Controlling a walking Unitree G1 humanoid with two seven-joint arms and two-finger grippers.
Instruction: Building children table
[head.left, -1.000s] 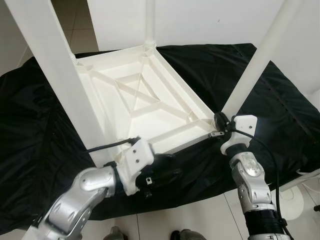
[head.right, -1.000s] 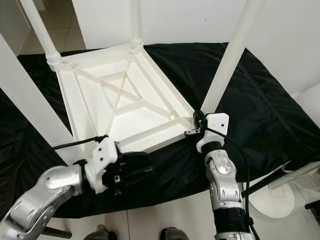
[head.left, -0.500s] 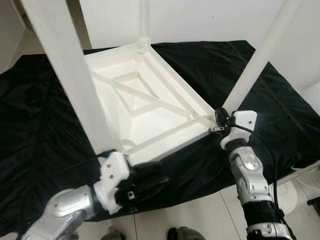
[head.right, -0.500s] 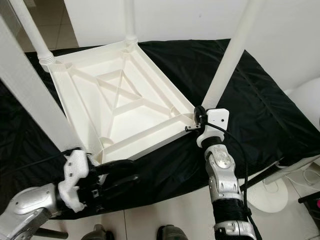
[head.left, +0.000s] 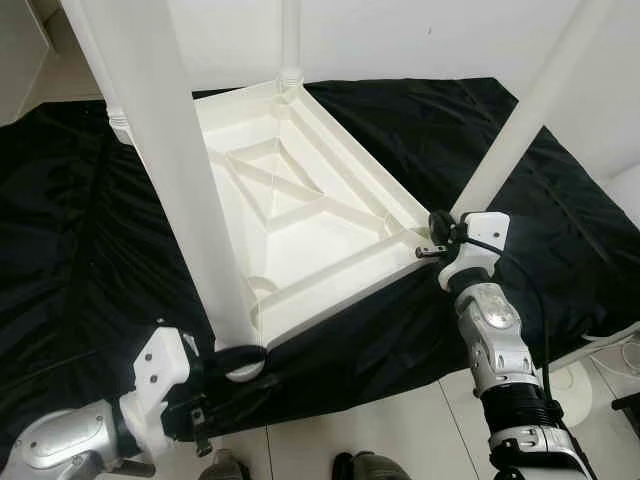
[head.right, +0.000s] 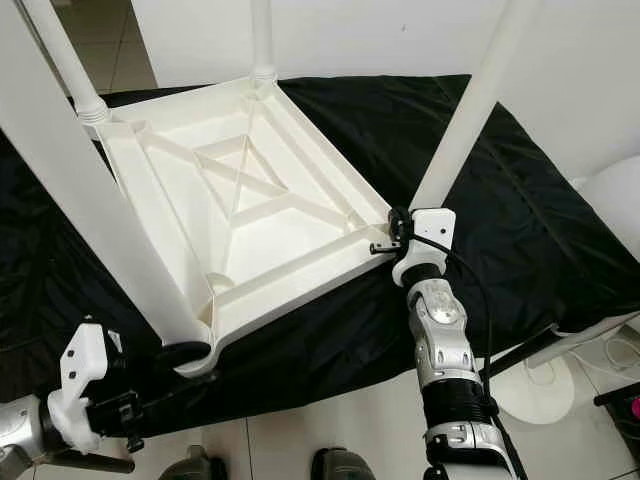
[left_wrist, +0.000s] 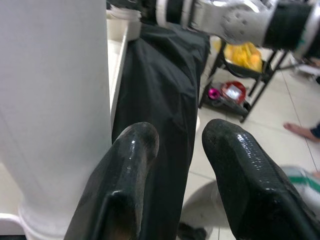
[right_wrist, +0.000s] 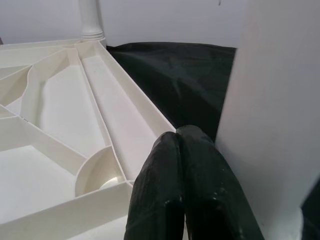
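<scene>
A white plastic children's table (head.left: 330, 293) lies upside down on a black cloth (head.left: 70, 230), its legs pointing up. My left gripper (head.left: 235, 378) is low at the front, beside the foot of the near-left leg (head.left: 170, 150) where it meets the table's corner. In the left wrist view the left gripper (left_wrist: 180, 140) is open beside that leg (left_wrist: 55, 100), with nothing between the fingers. My right gripper (head.right: 392, 237) is at the near-right corner, against the base of the near-right leg (head.right: 470, 110). In the right wrist view it (right_wrist: 182, 137) is shut on nothing, next to that leg (right_wrist: 270, 100).
The cloth-covered surface ends just in front of me, with tiled floor (head.right: 370, 430) below. A white rounded object (head.right: 610, 190) and a dark bar (head.right: 520, 350) stand at the right. The left wrist view shows a black cart with a yellow bag (left_wrist: 245, 55) and a person's foot (left_wrist: 302, 131).
My left arm has drawn back and down from the table's front rim, and its gripper now sits at the near-left leg's foot. The right gripper stays at its corner. The camera shifted slightly.
</scene>
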